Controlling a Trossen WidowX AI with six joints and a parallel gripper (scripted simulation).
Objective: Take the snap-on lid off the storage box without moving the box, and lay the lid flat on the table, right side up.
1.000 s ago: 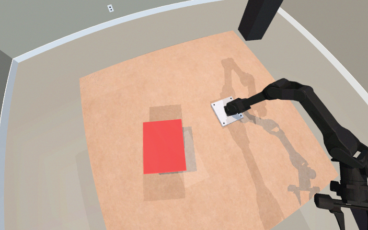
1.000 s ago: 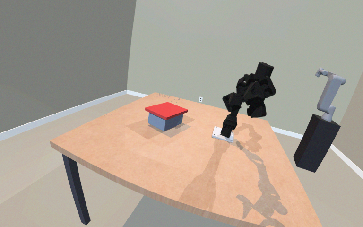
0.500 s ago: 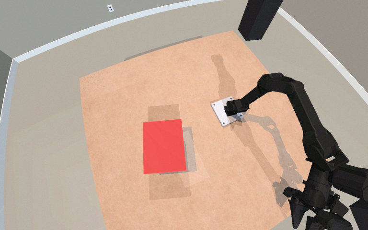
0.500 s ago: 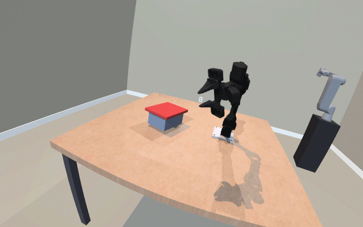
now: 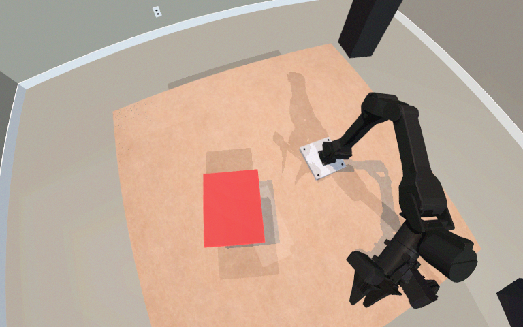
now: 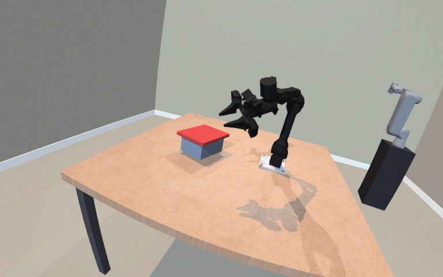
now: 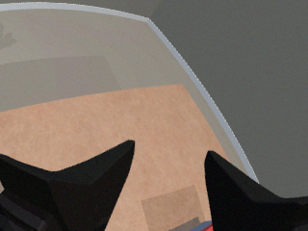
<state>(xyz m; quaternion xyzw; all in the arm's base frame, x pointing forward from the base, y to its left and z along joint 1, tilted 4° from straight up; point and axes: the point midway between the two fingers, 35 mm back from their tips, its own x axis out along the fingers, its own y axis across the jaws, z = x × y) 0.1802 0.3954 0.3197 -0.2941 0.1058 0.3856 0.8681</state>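
The red lid [image 5: 231, 208] [image 6: 203, 133] lies flat on top of the blue-grey storage box [image 6: 191, 148], overhanging its sides. The box stands on the table [image 5: 167, 137] [image 6: 141, 171] [image 7: 72, 130]. From above, the lid hides the box. A small red corner of the lid [image 7: 208, 229] shows at the bottom edge of the wrist view. My gripper [image 5: 358, 304] [image 6: 221, 119] [image 7: 171, 152] is open and empty, its fingers partly apart. It hangs in the air to the lower right of the box in the top view, touching neither lid nor box.
The arm's white base plate [image 5: 312, 163] [image 6: 266, 167] is on the table, to the right of the box. The arm's links rise above the table's right side. A grey arm [image 6: 402, 113] stands on a black pedestal [image 6: 385, 175] beyond the table.
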